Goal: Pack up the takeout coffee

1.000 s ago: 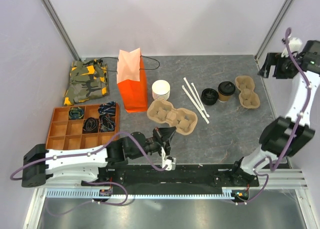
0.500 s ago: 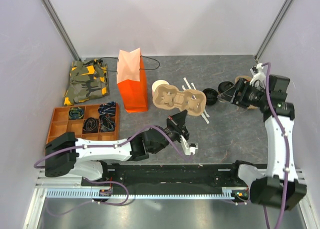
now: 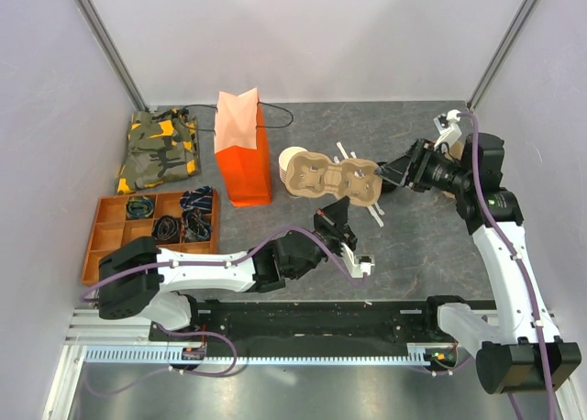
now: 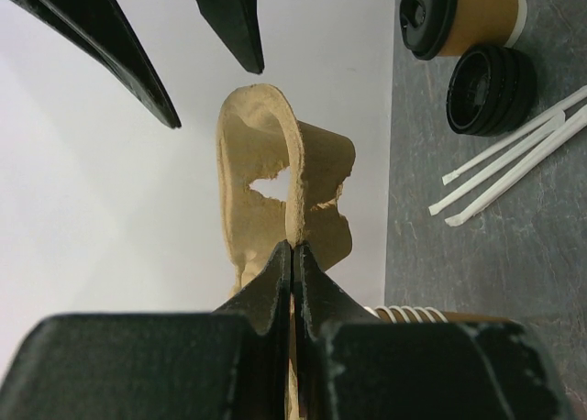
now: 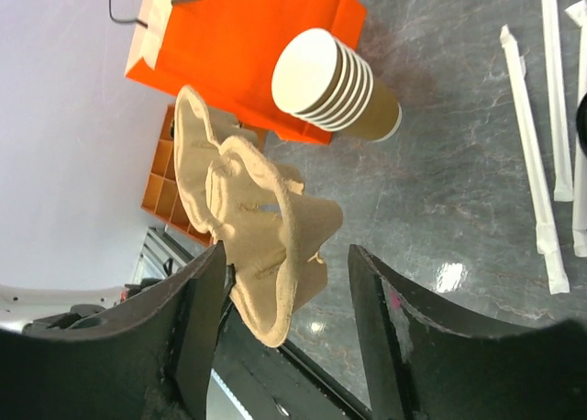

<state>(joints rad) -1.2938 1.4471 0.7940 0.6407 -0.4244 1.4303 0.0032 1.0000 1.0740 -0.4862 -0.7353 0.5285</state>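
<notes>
While the L gripper is pinched tight on the thin rim of a pulp cup carrier, it holds that carrier up off the table, held about level w/ its long side running L to R. Behind it the L wrist is cocked upward. The forearm runs low across the table front, back to a shoulder at the near L by the orange divider tray. The R gripper has its jaws apart and points L at the carrier's R end, which shows btwn its fingers in the R wrist view; can't tell if they touch it. The R arm climbs from its base at the near R, then bends toward centre at the wrist. The takeout coffee sits on the table w/ its black lid on, just beside a loose black lid and near the wrapped straws. In the top view the R gripper hides it. A stack of lidless cups sits next to the orange bag, w/ a camo cloth further L.
</notes>
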